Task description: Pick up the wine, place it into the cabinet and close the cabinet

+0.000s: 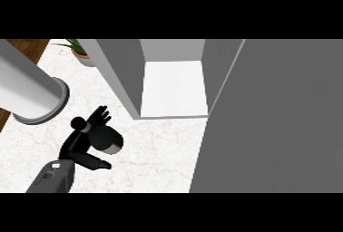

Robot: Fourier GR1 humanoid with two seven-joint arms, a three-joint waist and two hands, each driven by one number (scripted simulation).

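The wine bottle (109,139) shows as a dark rounded shape with a pale grey patch at its lower right, standing on the white marble counter (154,154) at the lower left. My left hand (79,140) lies right against the bottle's left side, fingers (100,115) straight and spread toward the cabinet, thumb (95,164) stretched out below the bottle. The grey cabinet (120,72) stands open just beyond, its white floor (174,88) bare. Its wide grey door (275,118) swings out over the right half of the view. My right hand shows nowhere.
A large pale cylinder (26,93) with a flanged rim lies at the left edge of the counter. A potted plant (80,50) stands at the back left, beside the cabinet's wall. A brown wooden strip (26,45) runs along the counter's left edge.
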